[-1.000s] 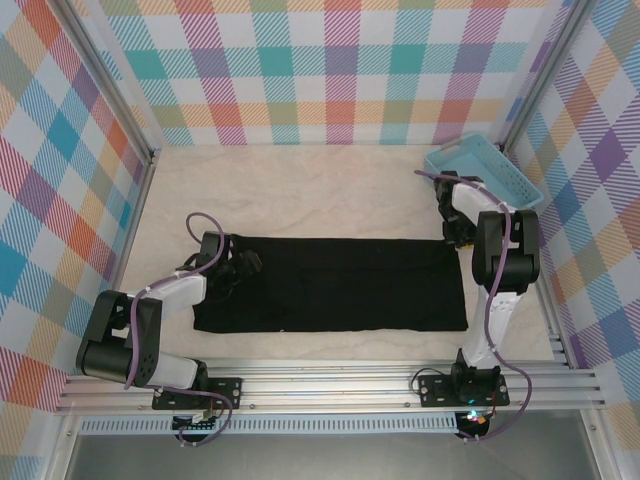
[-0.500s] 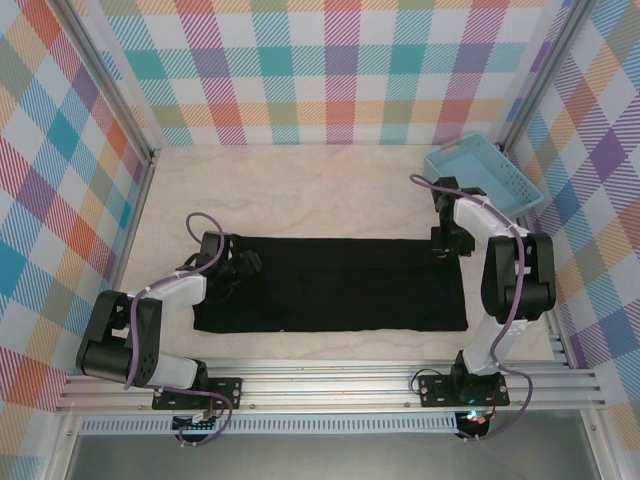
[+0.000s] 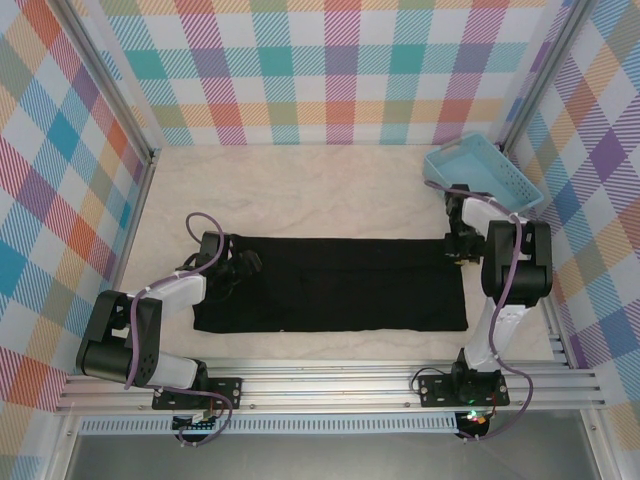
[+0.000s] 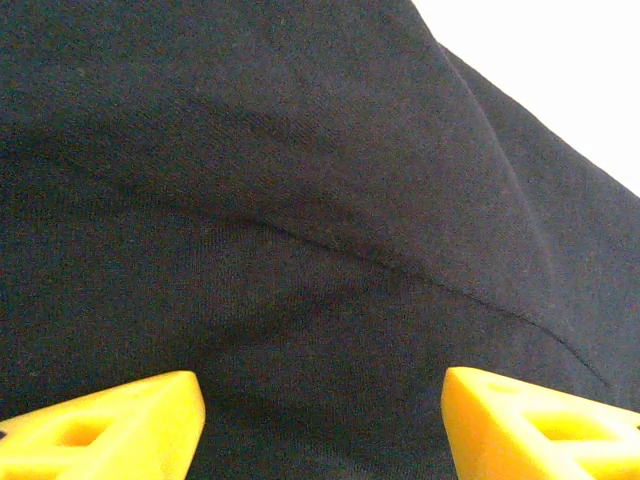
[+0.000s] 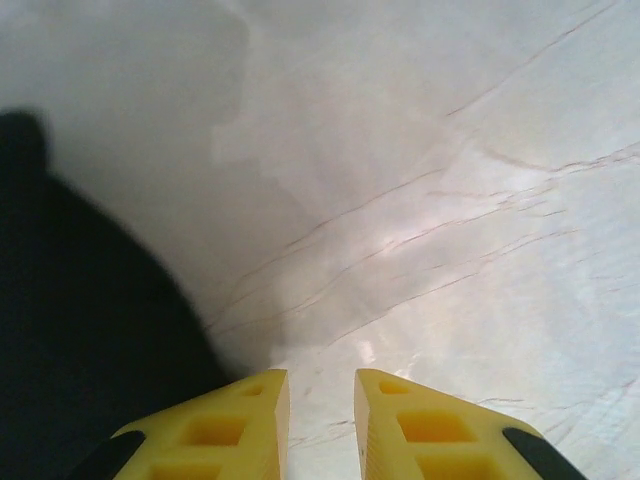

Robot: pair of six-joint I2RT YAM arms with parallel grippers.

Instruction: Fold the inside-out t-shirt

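On the near half of the table (image 3: pixel 300 190), the inside-out t-shirt (image 3: pixel 330 285) lies flat as a long black band running left to right between the two arms. No print shows on the upward face. The left gripper (image 3: pixel 243 265) sits low over the left end of the band, at its far edge. In the left wrist view, the yellow fingers (image 4: pixel 120 420) stand wide apart and the left gripper (image 4: pixel 320 400) is empty. The black cloth (image 4: pixel 300 200) spans the gap below them, with one shallow crease running diagonally and a strip of pale table (image 4: pixel 560 70) at the upper right. The right gripper (image 3: pixel 457 245) sits at the far right corner of the band, near a light blue basket (image 3: pixel 520 185) that stands in the far right corner of the table. In the right wrist view, the right gripper (image 5: pixel 322 400) has its yellow fingers (image 5: pixel 230 420) only slightly parted. Nothing is held between them, and bare table (image 5: pixel 450 200) is visible through the narrow gap. The edge of the black cloth (image 5: pixel 60 380) lies just beside the fingers, at the left of that view.
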